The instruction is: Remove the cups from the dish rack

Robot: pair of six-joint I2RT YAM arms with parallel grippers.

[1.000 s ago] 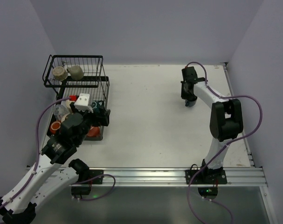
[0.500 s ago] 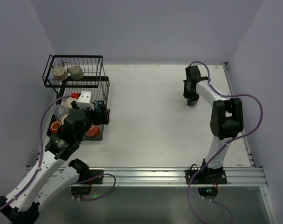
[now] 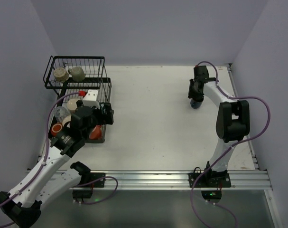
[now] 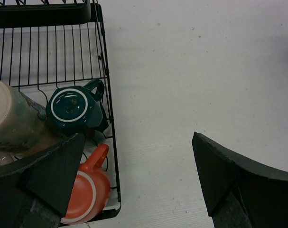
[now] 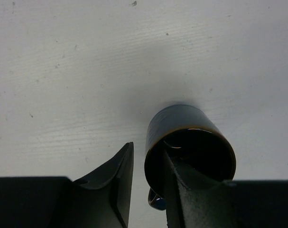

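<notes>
Tabletop, white and matt, spans the whole scene. At its far left corner stands the black wire two-level dish rack, its raised basket on the far side and its lower slotted tray on the near side.

The white-and-black left arm reaches from the near left up over the lower tray. The white-and-black right arm stretches to the far right of the table, well apart from the rack.

The left gripper hangs spread to its widest and grasps nothing. One of its fingers is over the tray's right rim and the other is over bare table just right of the rack.

The right gripper is parted only a little and straddles the wall of a dark blue glazed cup. One finger is inside the cup's mouth and the other is outside. A thin strip of table shows between that outer finger and the cup, so the grip is let go. The cup stands upright on the table with a thin brown line around its lip.

In the lower tray, a large cream cup with a mottled green-brown side is at the left. A dark teal mug with a white ring on its upturned end is just beside it. An orange-red mug with a white rim lies nearer, partly under the left finger. Two grey-olive cups sit side by side in the raised basket.
</notes>
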